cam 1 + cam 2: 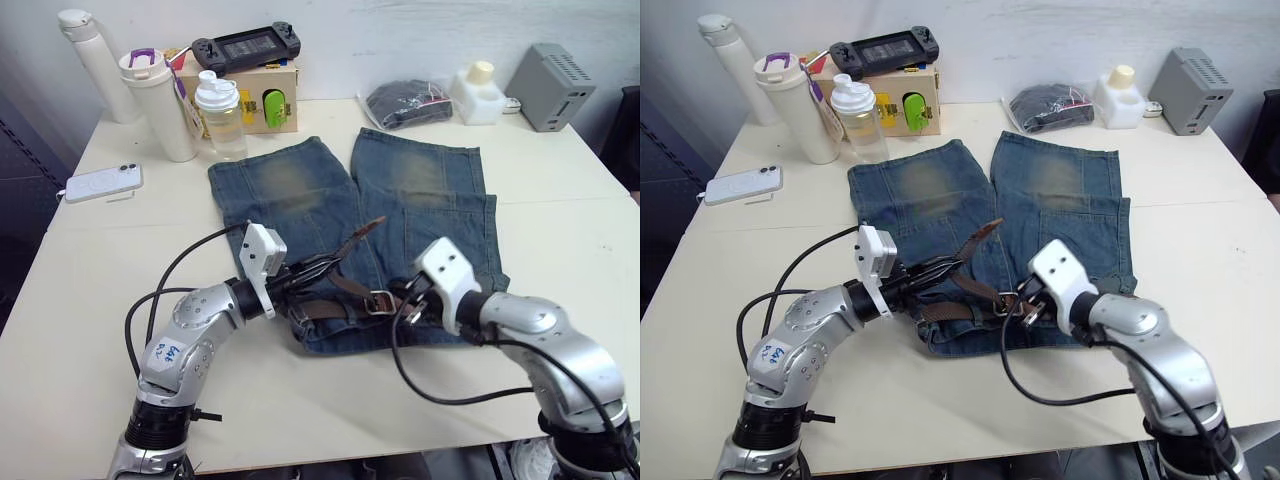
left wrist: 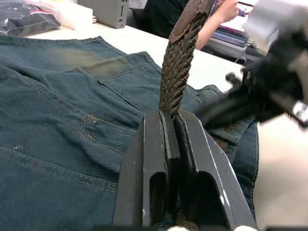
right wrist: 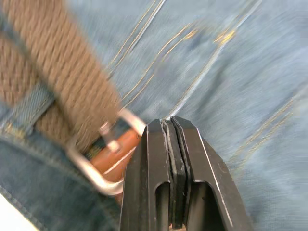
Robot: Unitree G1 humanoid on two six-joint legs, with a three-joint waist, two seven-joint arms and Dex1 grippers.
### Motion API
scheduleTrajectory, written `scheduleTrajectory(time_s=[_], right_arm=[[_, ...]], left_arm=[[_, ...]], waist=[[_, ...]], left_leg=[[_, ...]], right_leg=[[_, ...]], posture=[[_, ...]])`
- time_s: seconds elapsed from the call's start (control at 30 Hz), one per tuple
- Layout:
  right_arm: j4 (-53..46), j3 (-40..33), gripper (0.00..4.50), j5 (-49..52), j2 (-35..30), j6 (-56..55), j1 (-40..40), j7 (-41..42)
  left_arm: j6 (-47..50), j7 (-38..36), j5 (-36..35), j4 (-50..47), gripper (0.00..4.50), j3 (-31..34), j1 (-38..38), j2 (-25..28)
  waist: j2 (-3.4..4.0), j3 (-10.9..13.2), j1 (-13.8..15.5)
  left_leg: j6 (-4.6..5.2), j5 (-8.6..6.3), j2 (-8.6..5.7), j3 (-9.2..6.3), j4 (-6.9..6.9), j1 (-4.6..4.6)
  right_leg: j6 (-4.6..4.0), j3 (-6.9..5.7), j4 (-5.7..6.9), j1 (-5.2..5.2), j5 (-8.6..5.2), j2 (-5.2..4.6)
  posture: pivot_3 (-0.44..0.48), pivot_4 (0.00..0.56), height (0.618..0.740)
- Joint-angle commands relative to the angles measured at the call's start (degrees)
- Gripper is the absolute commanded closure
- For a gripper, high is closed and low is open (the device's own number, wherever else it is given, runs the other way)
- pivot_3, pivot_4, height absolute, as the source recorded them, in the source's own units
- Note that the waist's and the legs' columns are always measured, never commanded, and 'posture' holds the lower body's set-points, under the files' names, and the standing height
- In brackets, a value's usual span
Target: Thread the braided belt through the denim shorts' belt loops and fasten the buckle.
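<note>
The denim shorts (image 1: 400, 190) lie flat on the table, waistband toward me. The braided belt (image 1: 345, 250) runs along the waistband, and its tan tip (image 1: 372, 225) rises over the left leg. My left gripper (image 1: 322, 264) is shut on the belt strap (image 2: 180, 67) just below the tip and holds it up. The silver buckle (image 1: 380, 301) rests on the waistband's middle. My right gripper (image 3: 168, 122) is shut, its tips touching the edge of the buckle (image 3: 91, 168). In the right wrist view a belt loop (image 3: 33, 103) crosses the strap beside the buckle.
At the back left are a phone (image 1: 103, 182), tall bottles (image 1: 160, 105) and a wooden box (image 1: 262, 95) with a game console on top. A dark bagged bundle (image 1: 405, 103), a white jug (image 1: 477, 92) and a grey box (image 1: 555, 85) stand at the back right. A person (image 2: 211, 19) sits beyond the table.
</note>
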Motion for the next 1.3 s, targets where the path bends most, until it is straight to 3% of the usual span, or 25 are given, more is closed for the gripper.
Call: scheduleTrajectory(time_s=[0.03,0.67,1.1,1.3], right_arm=[[-3.12,-2.1,4.36,3.0,-1.63,1.74,-0.15,0.52],[-4.48,8.25,4.36,3.76,-2.53,1.72,1.88,-5.86],[-6.32,14.65,4.36,3.78,-1.8,1.91,-1.58,-7.06],[-5.68,7.01,4.36,5.08,-2.44,2.75,-3.62,-7.24]], left_arm=[[-0.66,0.58,-1.06,-3.44,4.5,0.01,0.68,-0.05],[-0.19,1.55,-1.2,-4.11,4.5,-0.13,0.47,0.25],[-0.12,1.47,-0.93,-4.13,4.5,-0.85,0.86,0.69],[-2.65,-0.72,1.57,-4.48,4.5,-0.89,3.85,5.6]], waist=[[0.0,0.0,-0.02],[0.0,0.0,-0.04],[0.0,0.0,-0.08],[0.01,0.0,-0.13]], left_leg=[[0.0,0.0,0.0,0.0,-0.03,0.0],[0.01,0.0,0.0,0.04,-0.12,0.02],[0.01,0.01,0.01,0.03,-0.21,0.02],[0.01,0.0,0.02,0.04,-0.23,0.03]], right_leg=[[0.0,0.0,-0.01,-0.01,0.0,0.0],[0.0,0.03,-0.06,-0.03,0.0,0.0],[0.0,0.02,-0.11,-0.04,0.0,0.02],[0.0,0.03,-0.11,-0.05,0.0,0.02]], posture=[[0.0,0.15,0.69],[0.0,0.15,0.69],[0.0,0.15,0.69],[0.0,0.15,0.69]])
